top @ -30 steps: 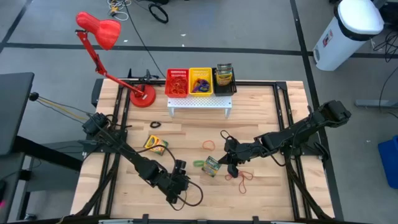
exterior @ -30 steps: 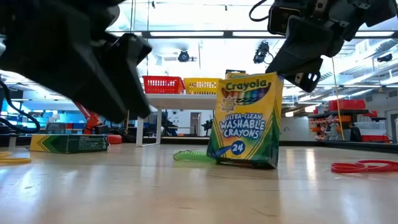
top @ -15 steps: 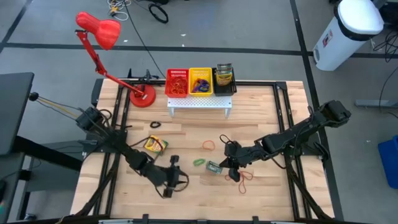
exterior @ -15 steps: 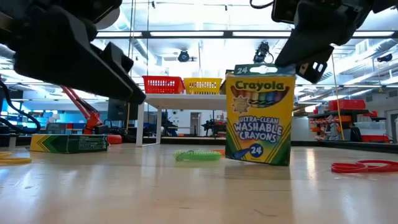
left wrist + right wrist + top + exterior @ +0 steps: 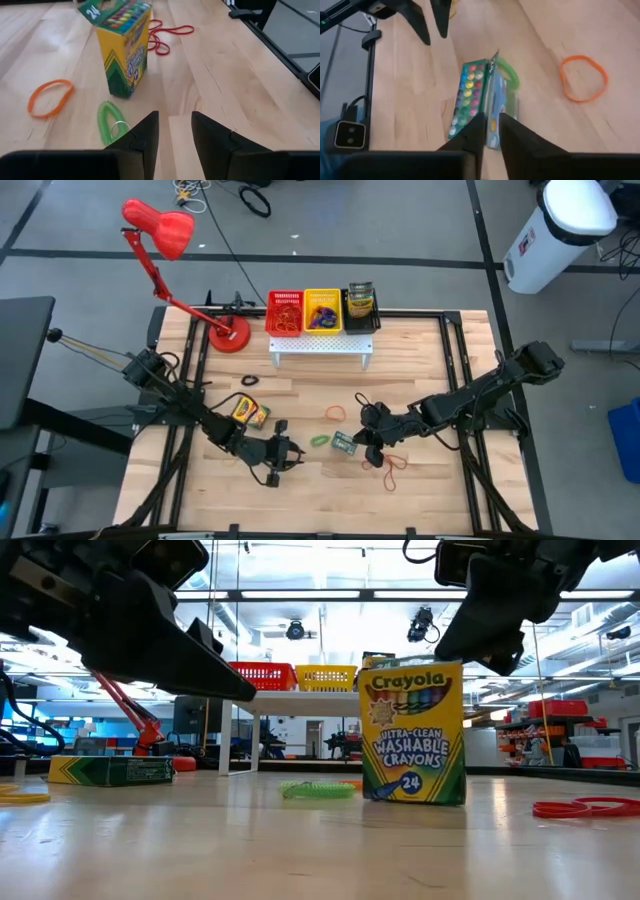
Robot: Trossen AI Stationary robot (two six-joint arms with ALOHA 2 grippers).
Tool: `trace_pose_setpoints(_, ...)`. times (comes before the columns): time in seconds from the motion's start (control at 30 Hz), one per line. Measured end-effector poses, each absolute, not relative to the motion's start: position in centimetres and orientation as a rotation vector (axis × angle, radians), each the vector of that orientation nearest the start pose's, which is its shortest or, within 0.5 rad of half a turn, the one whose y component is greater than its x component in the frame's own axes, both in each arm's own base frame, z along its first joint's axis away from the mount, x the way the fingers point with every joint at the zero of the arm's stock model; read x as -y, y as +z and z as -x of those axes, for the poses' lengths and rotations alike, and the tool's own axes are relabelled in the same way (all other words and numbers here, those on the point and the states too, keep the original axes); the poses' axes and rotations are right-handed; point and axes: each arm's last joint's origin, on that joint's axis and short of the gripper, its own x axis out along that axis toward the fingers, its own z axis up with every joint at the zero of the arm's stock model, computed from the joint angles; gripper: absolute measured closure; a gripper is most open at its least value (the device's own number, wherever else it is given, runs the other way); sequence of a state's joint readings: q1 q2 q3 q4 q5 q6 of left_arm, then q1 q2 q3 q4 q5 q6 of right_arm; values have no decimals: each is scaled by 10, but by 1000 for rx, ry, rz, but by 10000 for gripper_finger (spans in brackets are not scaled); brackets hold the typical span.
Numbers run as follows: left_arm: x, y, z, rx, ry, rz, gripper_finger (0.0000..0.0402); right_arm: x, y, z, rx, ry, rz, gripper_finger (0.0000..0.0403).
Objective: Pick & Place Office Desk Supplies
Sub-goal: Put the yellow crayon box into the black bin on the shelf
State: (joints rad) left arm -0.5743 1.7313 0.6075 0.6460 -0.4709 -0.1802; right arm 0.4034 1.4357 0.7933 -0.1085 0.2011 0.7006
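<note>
Crayon box (image 5: 413, 733) stood upright beside green coil band (image 5: 106, 121); right end effector (image 5: 365, 442) positioned just above box, fingers slightly parted; left end effector (image 5: 172, 131) spread, apart from box.

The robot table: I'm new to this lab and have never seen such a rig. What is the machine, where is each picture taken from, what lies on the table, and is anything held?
Two dark robot arms work at a wooden table. One picture looks straight down, one looks level across the tabletop, and two come from cameras on the arms' wrists. The right gripper hangs just over an upright crayon box; whether it grips the box, I cannot tell. The left gripper is open and empty, near a green coiled band. Also lying there: a second crayon box, an orange band and red bands.
</note>
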Motion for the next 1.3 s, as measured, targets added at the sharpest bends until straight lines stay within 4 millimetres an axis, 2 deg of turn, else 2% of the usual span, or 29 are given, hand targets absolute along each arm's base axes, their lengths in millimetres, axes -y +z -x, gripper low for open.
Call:
trace_pose_setpoints(0.2, 154, 126, -263, -415, -37, -65, 279, -107, 208, -269, -710, -97, -437, 268)
trace_pose_setpoints(0.3, 154, 127, -264, -406, -32, -69, 279, -106, 218, -274, -707, -113, -409, 221)
trace_pose_setpoints(0.53, 150, 122, -258, -384, -34, -58, 279, -91, 250, -287, -845, -200, -352, 126)
trace_pose_setpoints(0.6, 144, 119, -251, -344, -34, -31, 282, -86, 248, -295, -903, -214, -332, 109)
trace_pose_setpoints(0.77, 128, 111, -227, -244, -37, 90, 293, -64, 222, -298, -1100, -232, -353, 77)
trace_pose_setpoints(0.9, 125, 106, -220, -262, -35, 151, 298, -49, 211, -286, -1163, -264, -334, 69)
trace_pose_setpoints(1.0, 125, 105, -220, -274, -32, 155, 299, -40, 200, -275, -1140, -260, -331, 79)
trace_pose_setpoints(1.17, 125, 106, -223, -270, -28, 143, 299, -26, 171, -262, -1069, -255, -395, 118)
trace_pose_setpoints(1.3, 123, 107, -227, -274, -17, 140, 299, -14, 157, -258, -1023, -277, -429, 160)
